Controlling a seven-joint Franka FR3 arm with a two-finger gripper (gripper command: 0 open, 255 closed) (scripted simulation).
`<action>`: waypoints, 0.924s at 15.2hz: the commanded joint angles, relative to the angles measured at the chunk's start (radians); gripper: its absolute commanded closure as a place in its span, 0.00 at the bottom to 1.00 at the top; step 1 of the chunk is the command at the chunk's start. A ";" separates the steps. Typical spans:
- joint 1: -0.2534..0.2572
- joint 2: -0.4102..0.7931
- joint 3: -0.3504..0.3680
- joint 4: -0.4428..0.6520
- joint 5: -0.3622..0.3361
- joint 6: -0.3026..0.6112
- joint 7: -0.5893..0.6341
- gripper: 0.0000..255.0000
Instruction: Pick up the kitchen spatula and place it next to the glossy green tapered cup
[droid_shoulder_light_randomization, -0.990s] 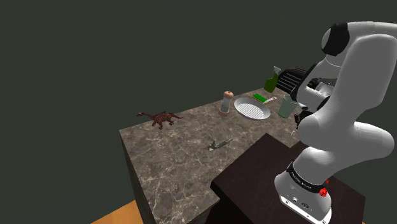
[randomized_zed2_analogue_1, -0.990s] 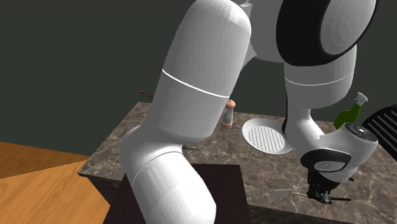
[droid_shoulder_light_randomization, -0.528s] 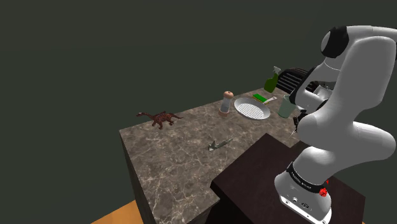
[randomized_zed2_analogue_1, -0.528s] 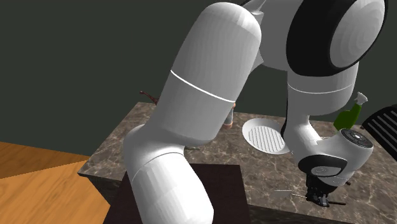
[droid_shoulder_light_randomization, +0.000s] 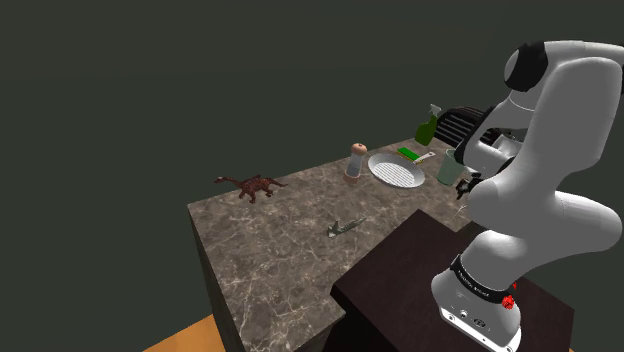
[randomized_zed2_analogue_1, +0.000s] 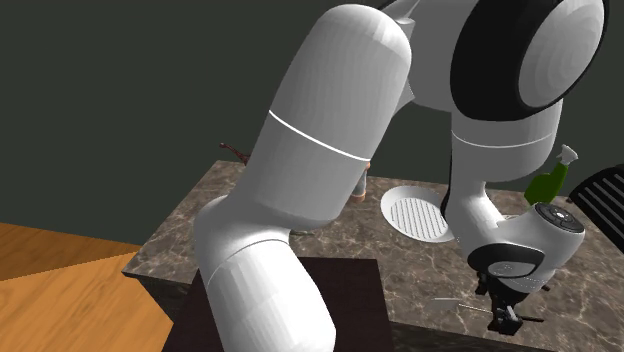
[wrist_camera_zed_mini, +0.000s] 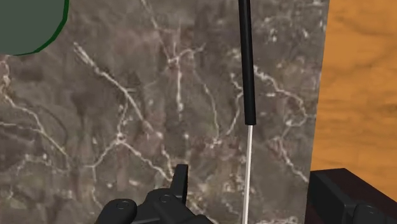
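Note:
The spatula (wrist_camera_zed_mini: 247, 63), a black handle on a thin pale shaft, lies flat on the marble countertop (wrist_camera_zed_mini: 127, 127) close to its edge. In the second exterior view the spatula (randomized_zed2_analogue_1: 465, 304) is a thin line under the hand. My gripper (randomized_zed2_analogue_1: 505, 318) hangs just above it, open. One black finger (wrist_camera_zed_mini: 181, 181) stands beside the shaft without touching it, so nothing is held. The green cup (wrist_camera_zed_mini: 28, 25) sits a short way from the handle end. In the shoulder view the cup (droid_shoulder_light_randomization: 450, 168) stands by my gripper (droid_shoulder_light_randomization: 463, 190), partly behind the arm.
A white ridged plate (droid_shoulder_light_randomization: 397, 170), a brown-topped shaker (droid_shoulder_light_randomization: 355, 160), a green spray bottle (droid_shoulder_light_randomization: 428, 127) and a green brush (droid_shoulder_light_randomization: 410, 153) stand near the cup. A brown dinosaur toy (droid_shoulder_light_randomization: 257, 185) and a small grey figure (droid_shoulder_light_randomization: 345, 226) lie farther along. Wooden floor (wrist_camera_zed_mini: 362, 83) lies past the counter edge.
The hand dipped toward the countertop with the spatula, then the fingers spread and let it go. The spatula now rests on the marble.

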 joint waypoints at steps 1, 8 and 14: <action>0.000 0.000 0.000 0.000 0.000 0.000 0.000 0.00; 0.086 -0.136 -0.102 -0.049 -0.088 -0.090 0.067 0.00; 0.086 -0.136 -0.102 -0.049 -0.088 -0.090 0.067 0.00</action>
